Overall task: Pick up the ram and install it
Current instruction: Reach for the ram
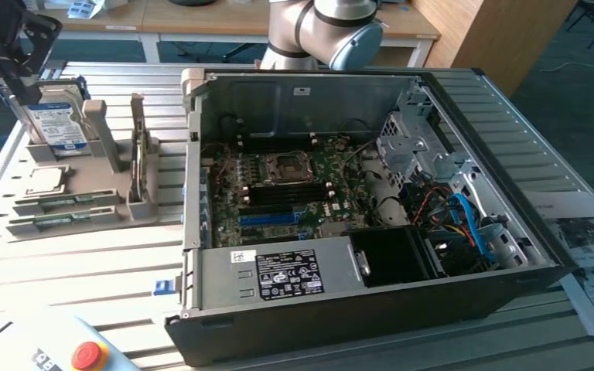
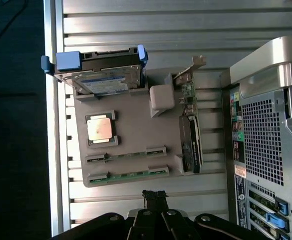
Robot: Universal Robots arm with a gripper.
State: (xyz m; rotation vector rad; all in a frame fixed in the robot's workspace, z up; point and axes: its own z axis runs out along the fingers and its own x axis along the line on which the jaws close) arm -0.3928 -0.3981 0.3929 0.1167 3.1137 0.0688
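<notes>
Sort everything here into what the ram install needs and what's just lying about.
For the job: ram sticks, grey holder, motherboard, computer case, gripper.
Lying about: hard drive, processor chip, red button, papers.

The table (image 1: 90, 263) is grey metal with long grooves running across it. A grey tray (image 1: 96, 179) sits on it at the exterior view's left. Just beside the tray stands a big open computer (image 1: 380, 309) with a black front. Papers (image 1: 591, 255) lie flat near the computer at the exterior view's right. A pale box (image 1: 18, 348) with a red button (image 1: 89, 354) rests at the near left corner.
</notes>
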